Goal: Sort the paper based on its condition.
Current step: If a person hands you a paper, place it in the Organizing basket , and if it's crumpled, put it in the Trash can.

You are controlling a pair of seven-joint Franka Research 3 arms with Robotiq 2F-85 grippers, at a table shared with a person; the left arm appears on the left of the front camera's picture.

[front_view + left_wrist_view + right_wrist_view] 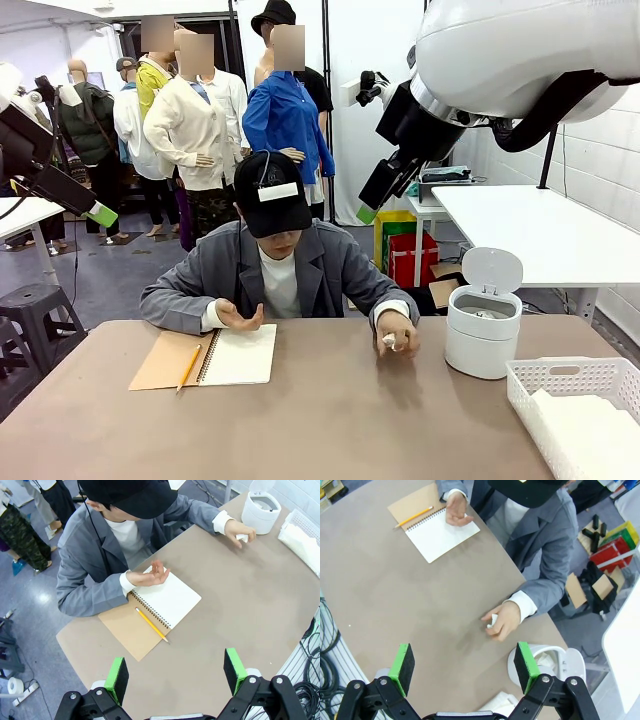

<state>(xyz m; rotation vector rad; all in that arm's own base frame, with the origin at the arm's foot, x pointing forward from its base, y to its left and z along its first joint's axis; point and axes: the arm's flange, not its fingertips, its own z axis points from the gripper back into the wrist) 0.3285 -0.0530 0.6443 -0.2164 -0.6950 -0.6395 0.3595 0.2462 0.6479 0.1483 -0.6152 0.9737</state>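
Observation:
The person's hand [398,335] is raised above the table, closed around a small crumpled paper [389,342] [242,538] [493,621]. Flat white sheets [590,430] [301,534] lie in a white basket [560,377] at the front right. My left gripper [101,212] [176,675] hangs open high above the table's left side, with nothing between its green pads. High over the far right side, my right gripper [368,211] [464,666] is also open and holds nothing. Both grippers are well clear of the crumpled paper.
An open spiral notebook [215,357] with a brown cover and a yellow pencil [188,368] lies at the left, under the person's other hand [240,318]. A round white bin [483,335] [540,660] stands with its lid up beside the basket.

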